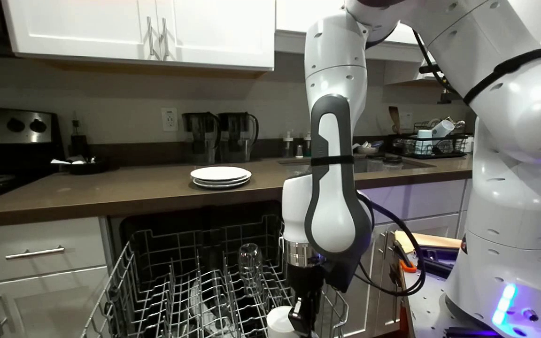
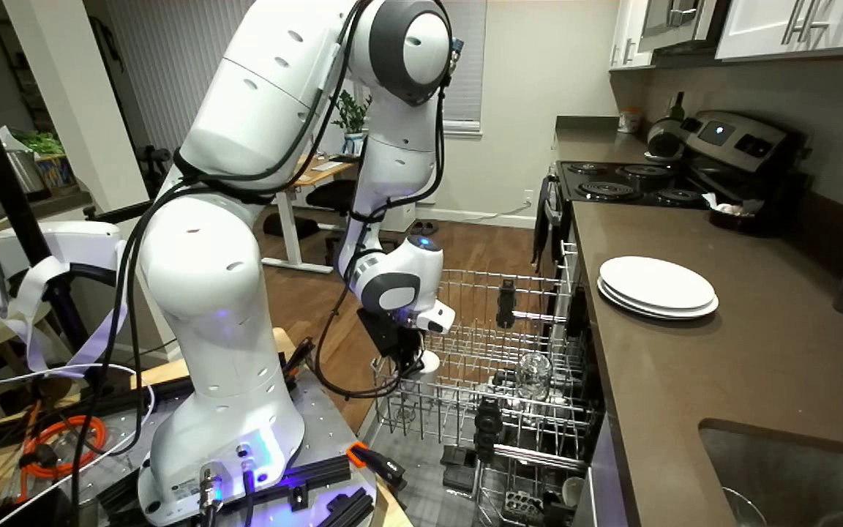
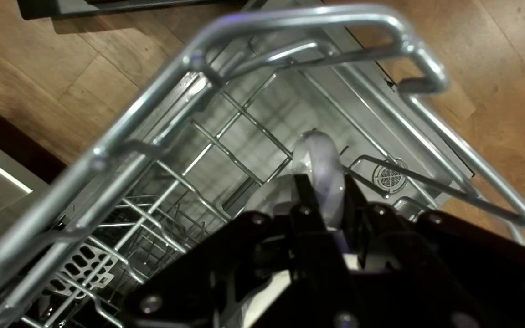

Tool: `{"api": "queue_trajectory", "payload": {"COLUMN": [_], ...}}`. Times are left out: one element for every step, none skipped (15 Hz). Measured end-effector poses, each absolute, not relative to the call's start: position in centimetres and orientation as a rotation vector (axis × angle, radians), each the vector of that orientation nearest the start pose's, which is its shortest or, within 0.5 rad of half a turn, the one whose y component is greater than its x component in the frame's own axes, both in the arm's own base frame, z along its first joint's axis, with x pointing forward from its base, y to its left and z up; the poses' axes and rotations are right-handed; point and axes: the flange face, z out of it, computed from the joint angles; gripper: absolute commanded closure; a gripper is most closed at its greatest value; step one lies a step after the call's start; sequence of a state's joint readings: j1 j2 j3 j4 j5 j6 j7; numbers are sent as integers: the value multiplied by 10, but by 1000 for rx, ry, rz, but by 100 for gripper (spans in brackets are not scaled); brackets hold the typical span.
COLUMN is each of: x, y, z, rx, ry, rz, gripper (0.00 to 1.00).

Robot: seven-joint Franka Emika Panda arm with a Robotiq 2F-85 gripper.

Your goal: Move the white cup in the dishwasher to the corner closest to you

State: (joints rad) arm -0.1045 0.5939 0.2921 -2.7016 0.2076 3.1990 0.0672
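The white cup (image 1: 281,320) is at the near right part of the dishwasher's grey wire rack (image 1: 146,232) in an exterior view. It also shows as a small white shape (image 2: 429,362) in an exterior view. In the wrist view, its handle (image 3: 319,157) stands between the fingertips of my gripper (image 3: 326,180), which is closed on it. The cup's body lies mostly hidden behind the left finger. A rack corner (image 3: 299,18) shows beyond the cup; the cup is inside the rim (image 3: 153,109). I cannot tell whether the cup touches the rack's wires.
A clear drinking glass (image 1: 250,263) stands among the tines farther back. A lower rack with a grey basket (image 3: 80,269) shows beneath. The counter edge (image 1: 125,205) overhangs the dishwasher's rear, with stacked white plates (image 1: 221,174) on top. The robot's base table (image 2: 319,432) stands beside the rack.
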Motion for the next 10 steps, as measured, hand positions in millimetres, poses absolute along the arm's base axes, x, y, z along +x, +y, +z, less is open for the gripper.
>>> {"api": "queue_trajectory", "payload": {"x": [342,343,343,343,344,344,344,344,344,344], "y": [75,74,73,73,73,72,72,71,70,69], "z": [47,45,44,43,43,43,43,43,43,43], "rx": [-3000,-3000,-3000,-3000,-3000,-3000,-3001,-3002,-3004,-3006], "ry": [193,195,198,199,200,201,203,205,207,209], "rz": [164,168,171,171,170,170,170,170,170,170], "gripper": [63,60,51,45,38,33,25,19,15,14]}}
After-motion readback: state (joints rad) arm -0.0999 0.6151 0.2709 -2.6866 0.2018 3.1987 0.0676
